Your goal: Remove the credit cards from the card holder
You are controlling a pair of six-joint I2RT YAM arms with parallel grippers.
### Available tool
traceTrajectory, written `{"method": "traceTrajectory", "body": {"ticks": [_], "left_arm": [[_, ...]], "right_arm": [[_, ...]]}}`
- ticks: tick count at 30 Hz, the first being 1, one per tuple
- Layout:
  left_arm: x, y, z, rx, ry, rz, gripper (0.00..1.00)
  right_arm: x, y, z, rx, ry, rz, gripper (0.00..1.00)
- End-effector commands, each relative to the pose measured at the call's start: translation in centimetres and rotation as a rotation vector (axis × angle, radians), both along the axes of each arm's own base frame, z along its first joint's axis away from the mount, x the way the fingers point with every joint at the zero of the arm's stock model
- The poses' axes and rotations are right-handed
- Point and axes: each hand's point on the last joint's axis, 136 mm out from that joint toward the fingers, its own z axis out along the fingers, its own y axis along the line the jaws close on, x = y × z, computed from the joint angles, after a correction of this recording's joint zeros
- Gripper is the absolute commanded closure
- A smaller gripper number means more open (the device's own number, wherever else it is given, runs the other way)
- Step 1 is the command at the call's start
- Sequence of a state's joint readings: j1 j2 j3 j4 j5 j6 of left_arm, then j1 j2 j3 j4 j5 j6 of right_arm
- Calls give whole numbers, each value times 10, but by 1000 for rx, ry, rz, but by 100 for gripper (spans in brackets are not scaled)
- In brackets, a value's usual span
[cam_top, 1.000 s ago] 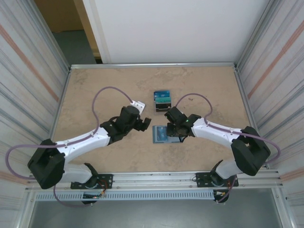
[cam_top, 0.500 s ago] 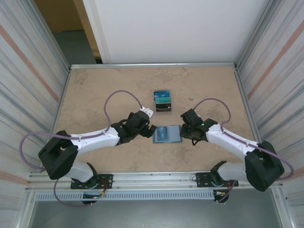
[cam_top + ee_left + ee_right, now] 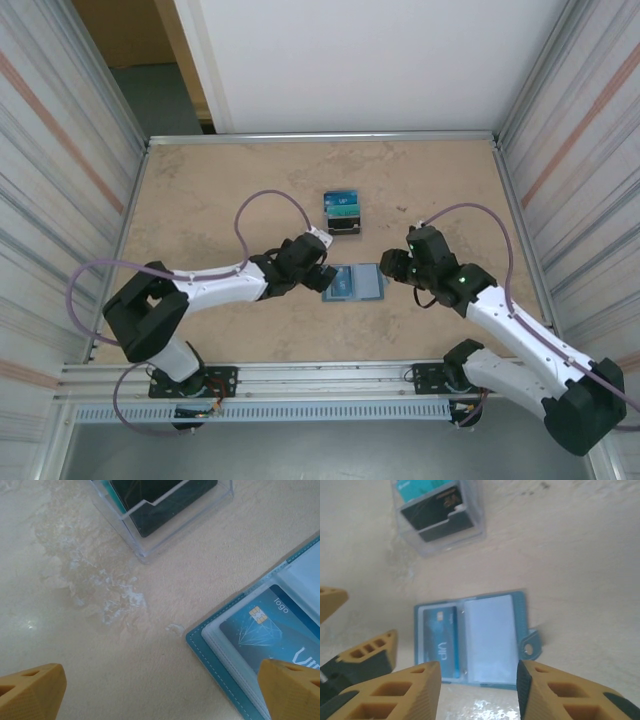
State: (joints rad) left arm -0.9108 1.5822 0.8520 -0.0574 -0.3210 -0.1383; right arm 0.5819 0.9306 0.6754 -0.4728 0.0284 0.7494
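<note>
On the blue credit card (image 3: 260, 630) tucked in one pocket of the open card holder (image 3: 197, 642), the left wrist view showed the small white word "logo" beside a gold chip emblem, above a thin line drawing of a diamond. Lower on the same card stood large white letters, and only "VI" could be read before the picture's edge cut them off. In the right wrist view that word read "VIP", running along the card's length. The dark card (image 3: 437, 511) in the clear stand (image 3: 435, 545) bore a short gold mark, too blurred to read — the pale mark on the teal card (image 3: 420, 489) behind it likewise. In the top view the print was too small to read
</note>
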Motion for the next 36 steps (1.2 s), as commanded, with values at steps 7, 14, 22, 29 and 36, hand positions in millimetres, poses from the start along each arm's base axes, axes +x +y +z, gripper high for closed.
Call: {"method": "traceTrajectory", "body": {"ticks": [7, 14, 22, 29, 36], "left_arm": [[-2, -3, -15, 26, 45, 11, 1], [-2, -2, -24, 42, 50, 15, 1], [-1, 0, -31, 80, 50, 13, 1], [-4, 2, -34, 136, 44, 9, 1], [-5, 4, -38, 174, 51, 12, 1]], "right_arm": [[5, 64, -30, 118, 156, 257, 69], [13, 77, -67, 124, 259, 300, 75], [16, 83, -96, 112, 328, 325, 81], [18, 84, -109, 133, 355, 320, 81], [17, 86, -115, 167, 371, 323, 83]]}}
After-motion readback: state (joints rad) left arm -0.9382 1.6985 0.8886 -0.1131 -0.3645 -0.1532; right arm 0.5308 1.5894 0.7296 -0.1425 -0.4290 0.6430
